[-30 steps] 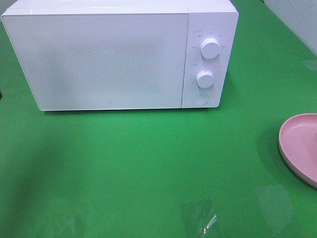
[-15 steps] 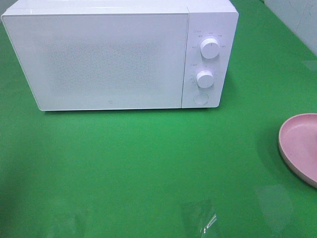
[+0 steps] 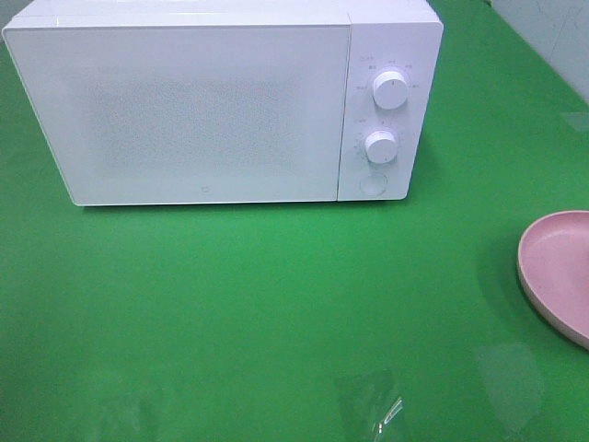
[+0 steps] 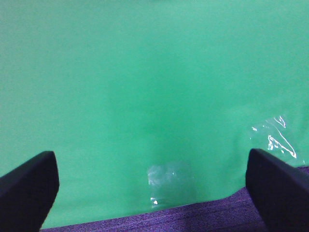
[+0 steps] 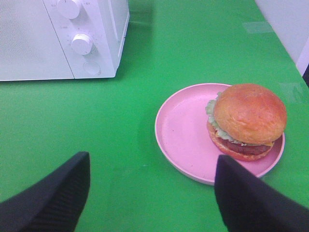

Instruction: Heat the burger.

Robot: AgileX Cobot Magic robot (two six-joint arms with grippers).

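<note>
The burger (image 5: 248,118), with a golden-brown bun, green lettuce and a dark patty, sits on the right side of a pink plate (image 5: 181,130) in the right wrist view. My right gripper (image 5: 153,159) hovers open above the green table, short of the plate, with nothing between its fingers. The white microwave (image 3: 221,101) stands at the back of the table with its door shut. My left gripper (image 4: 150,159) is wide open over bare green table near the front edge. Neither gripper shows in the exterior high view, where only part of the plate (image 3: 557,267) appears at the right edge.
Two white knobs (image 3: 390,89) (image 3: 380,145) and a round button (image 3: 372,184) sit on the microwave's right panel. Clear tape patches (image 3: 382,410) lie on the green cloth near the front. A purple strip (image 4: 193,220) borders the table edge.
</note>
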